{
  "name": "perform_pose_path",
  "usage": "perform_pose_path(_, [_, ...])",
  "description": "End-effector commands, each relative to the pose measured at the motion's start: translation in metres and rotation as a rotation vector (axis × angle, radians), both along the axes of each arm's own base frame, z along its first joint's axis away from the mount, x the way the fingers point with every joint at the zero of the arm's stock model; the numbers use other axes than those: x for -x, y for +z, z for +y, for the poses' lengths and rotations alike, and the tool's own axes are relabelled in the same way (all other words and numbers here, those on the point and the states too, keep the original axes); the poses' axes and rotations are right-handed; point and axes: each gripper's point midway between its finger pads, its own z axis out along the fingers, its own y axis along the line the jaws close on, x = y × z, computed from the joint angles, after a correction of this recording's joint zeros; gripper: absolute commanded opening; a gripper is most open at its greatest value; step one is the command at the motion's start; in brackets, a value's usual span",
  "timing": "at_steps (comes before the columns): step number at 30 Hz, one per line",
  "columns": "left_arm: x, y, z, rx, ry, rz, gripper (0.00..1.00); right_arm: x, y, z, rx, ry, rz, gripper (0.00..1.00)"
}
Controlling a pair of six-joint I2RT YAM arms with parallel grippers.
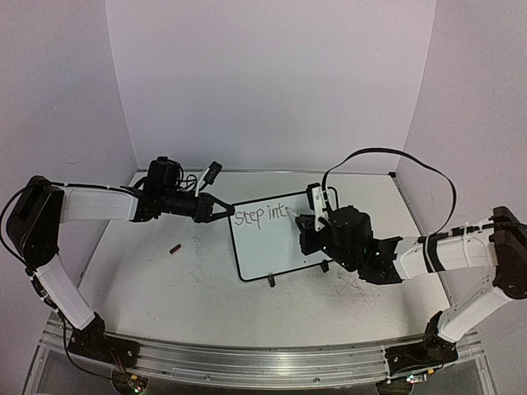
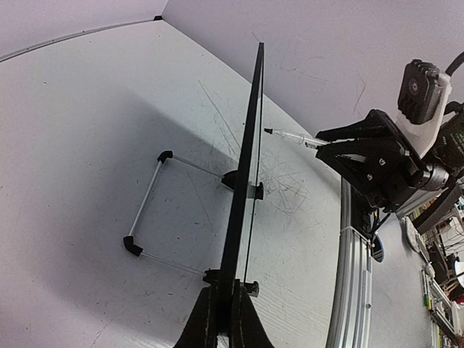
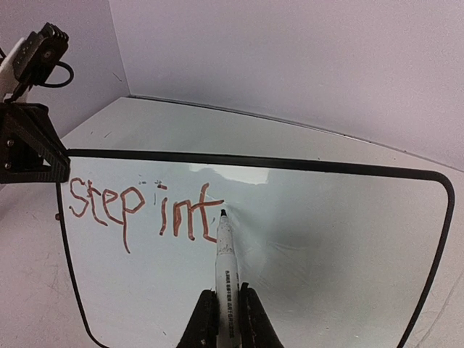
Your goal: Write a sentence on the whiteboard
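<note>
The whiteboard (image 1: pixel 276 247) stands tilted at the table's middle on its black feet. It carries the handwritten sentence (image 1: pixel 262 216), which reads "step int" on one line. In the right wrist view the sentence (image 3: pixel 145 210) looks reddish-brown. My left gripper (image 1: pixel 224 211) is shut on the whiteboard's upper left edge; the left wrist view shows the board edge-on (image 2: pixel 246 181) between my closed jaws (image 2: pixel 226 312). My right gripper (image 1: pixel 317 218) is shut on a white marker (image 3: pixel 225 261), whose tip is a little off the whiteboard (image 3: pixel 326 239), just right of the "t". The marker also shows in the left wrist view (image 2: pixel 293 136).
A small red cap (image 1: pixel 174 248) lies on the table left of the board. A wire stand (image 2: pixel 148 196) props the board from behind. An aluminium rail (image 1: pixel 247 362) runs along the near edge. White walls close the back and sides.
</note>
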Motion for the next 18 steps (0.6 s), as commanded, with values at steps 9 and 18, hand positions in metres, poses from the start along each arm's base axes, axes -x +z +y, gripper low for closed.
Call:
perform_pose_path(9, [-0.0065, 0.0190, 0.0019, 0.006, 0.022, -0.071, 0.00, -0.0130, 0.0072, 0.0009, -0.013, -0.039, -0.029, 0.00])
perform_pose_path(18, [-0.0064, 0.0184, 0.0018, 0.005, 0.022, -0.071, 0.00, -0.0112, -0.0003, -0.0011, 0.005, -0.038, -0.010, 0.00])
